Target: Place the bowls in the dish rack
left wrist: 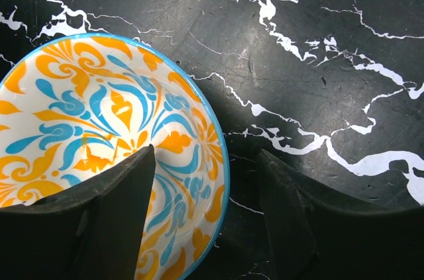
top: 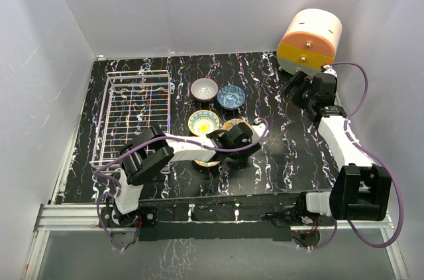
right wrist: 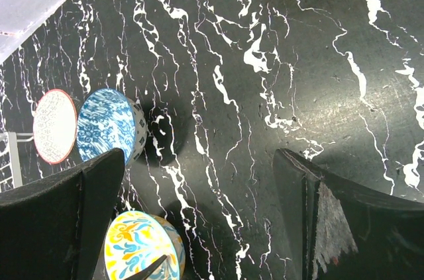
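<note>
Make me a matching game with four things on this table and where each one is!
Things:
1. white wire dish rack
2. big cream, orange and yellow drum
3. blue patterned ceramic bowl
4. orange-and-blue floral ceramic bowl

Places:
A. far right corner
B. rim between the left gripper's jaws
C. left side of the black marbled table
D. beside the grey red-rimmed bowl

Pairs: 1-C, 2-A, 3-D, 4-B

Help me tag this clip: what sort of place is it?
Probably a robot test cell, not a kitchen: white walls box in a black marbled table, a left arm and right arm are bolted at its near edge, with a rack and bowls set out.
</note>
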Controlling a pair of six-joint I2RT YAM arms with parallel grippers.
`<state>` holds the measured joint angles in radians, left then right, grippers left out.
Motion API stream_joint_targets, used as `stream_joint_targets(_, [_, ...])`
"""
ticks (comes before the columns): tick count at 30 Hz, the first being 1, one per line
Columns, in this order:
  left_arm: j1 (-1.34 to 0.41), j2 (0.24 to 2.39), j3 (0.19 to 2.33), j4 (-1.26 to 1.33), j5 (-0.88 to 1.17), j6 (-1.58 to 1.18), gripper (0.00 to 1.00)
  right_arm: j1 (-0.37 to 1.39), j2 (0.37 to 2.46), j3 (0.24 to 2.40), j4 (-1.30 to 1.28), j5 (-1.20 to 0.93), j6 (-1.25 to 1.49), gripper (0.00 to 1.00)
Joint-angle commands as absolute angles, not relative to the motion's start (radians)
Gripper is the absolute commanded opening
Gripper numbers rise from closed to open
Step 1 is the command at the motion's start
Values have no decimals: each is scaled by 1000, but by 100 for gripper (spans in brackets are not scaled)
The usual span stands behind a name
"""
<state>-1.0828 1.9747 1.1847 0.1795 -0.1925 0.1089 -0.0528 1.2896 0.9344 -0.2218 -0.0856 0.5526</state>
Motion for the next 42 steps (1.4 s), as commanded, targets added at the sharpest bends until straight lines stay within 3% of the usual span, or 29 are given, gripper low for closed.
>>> stream_joint_targets(1, [-1077, 1975, 1209, 167, -162, 92, 62, -63, 1284, 930, -156, -88, 558, 97])
stream_joint_targets(3, [-1077, 1984, 1210, 171, -160, 88, 73, -64, 1284, 931, -156, -89, 558, 97])
stream_joint_targets(6, [-1074, 1999, 1207, 179, -148, 83, 72, -64, 1282, 929, -156, -88, 558, 97])
stream_joint_targets(10, [-1069, 2016, 1206, 189, -140, 78, 55, -66, 1282, 929, -158, -91, 559, 97])
stream_joint_targets(13, [-1063, 2028, 1214, 190, -145, 81, 36, -67, 1281, 928, -158, -93, 558, 96])
stream_joint_targets(15, [-1058, 2034, 1221, 186, -148, 85, 29, -67, 1279, 927, -158, -93, 558, 96])
stream_joint_targets(19, [-1052, 2041, 1230, 180, -169, 78, 0, -69, 1277, 923, -158, -91, 558, 96])
stream_joint_targets(29, [-1050, 1993, 1235, 178, -161, 59, 0, -73, 1263, 920, -175, -62, 560, 96])
stream_joint_targets(42, [-974, 1532, 1217, 204, -114, -47, 0, -75, 1231, 927, -204, -31, 564, 96])
